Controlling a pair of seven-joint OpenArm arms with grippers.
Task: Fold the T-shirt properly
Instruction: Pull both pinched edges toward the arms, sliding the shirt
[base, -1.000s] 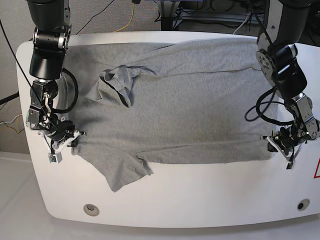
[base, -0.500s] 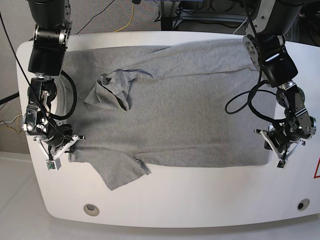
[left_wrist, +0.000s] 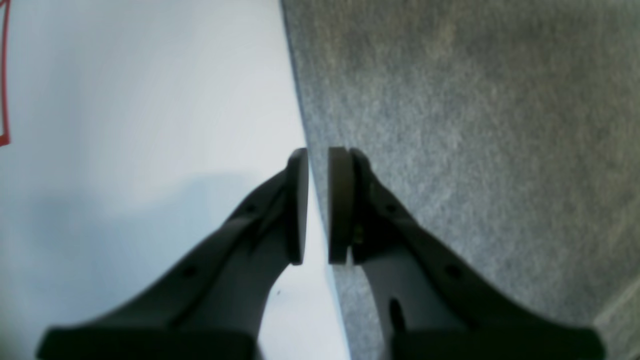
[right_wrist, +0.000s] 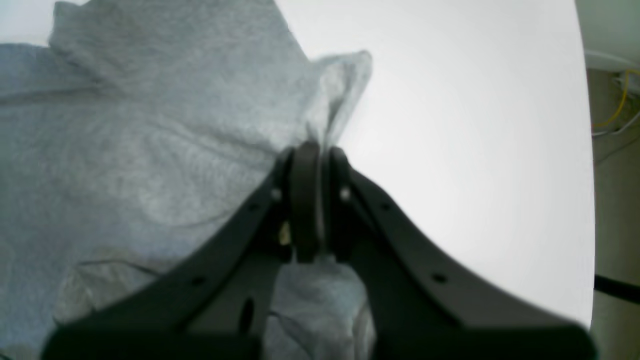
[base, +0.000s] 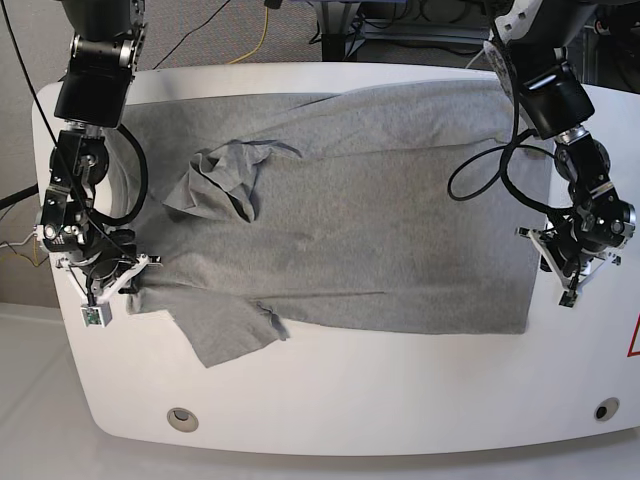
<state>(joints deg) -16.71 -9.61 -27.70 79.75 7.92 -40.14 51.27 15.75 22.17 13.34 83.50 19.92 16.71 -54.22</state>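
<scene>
A: What sort of place is this?

B: A robotics lab or test room, by the look of it. Two black robot arms (base: 90, 150) are mounted at a white surface (base: 400, 400) with rounded corners and small round fittings (base: 181, 418) set into it.

A: Anything beyond the rig?

B: Grey carpet floor (base: 200, 30) behind it, with a loose yellow cable (base: 262, 30) and black leads trailing across, plus metal equipment legs (base: 340, 35). A red warning mark (base: 634, 338) sits on the surface's edge.
</scene>
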